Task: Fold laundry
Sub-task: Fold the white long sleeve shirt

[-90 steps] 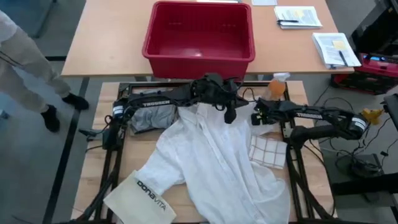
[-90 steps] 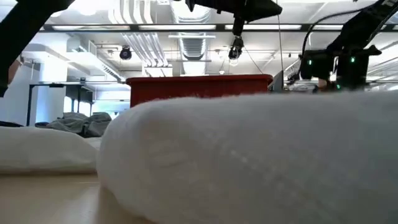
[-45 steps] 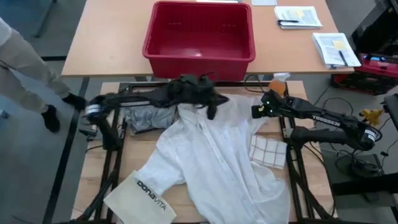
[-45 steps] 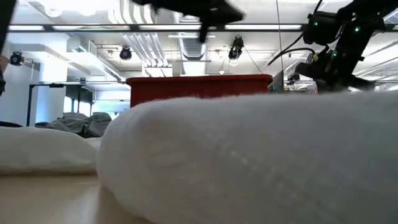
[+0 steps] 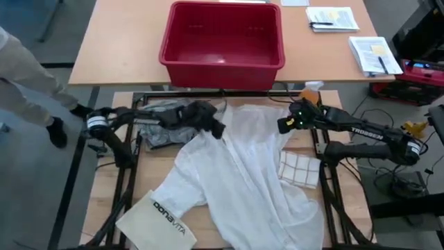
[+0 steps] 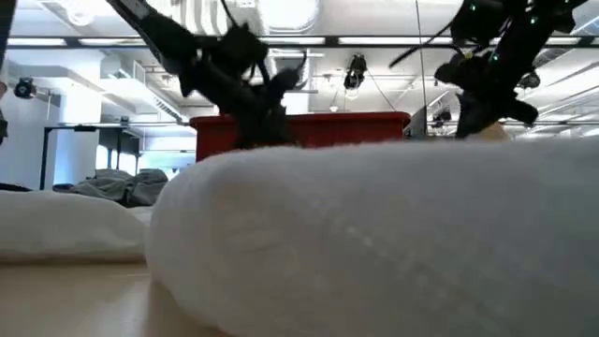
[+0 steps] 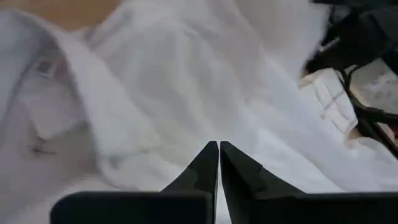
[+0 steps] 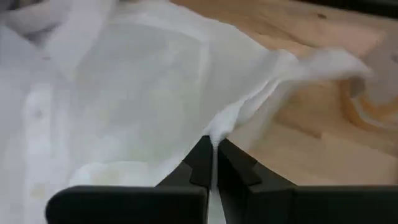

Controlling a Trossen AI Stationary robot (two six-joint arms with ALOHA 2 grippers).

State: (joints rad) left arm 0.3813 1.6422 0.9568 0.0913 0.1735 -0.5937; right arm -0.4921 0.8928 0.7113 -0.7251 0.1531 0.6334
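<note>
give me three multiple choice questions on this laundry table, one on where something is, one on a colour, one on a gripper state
1. Where does the bonavita bag lie?
A. in the basket
B. at the table's near left corner
C. under the right arm

2. What colour is the basket?
A. red
B. blue
C. grey

3. What is the right gripper doing?
A. hanging open
B. shut on nothing
C. shut on the white shirt

Answers: 1 B, the high view shows it beside the shirt's sleeve at that corner. 2 A, its walls are red. 3 C, the right wrist view shows a fold of shirt pinched between its fingers.
</note>
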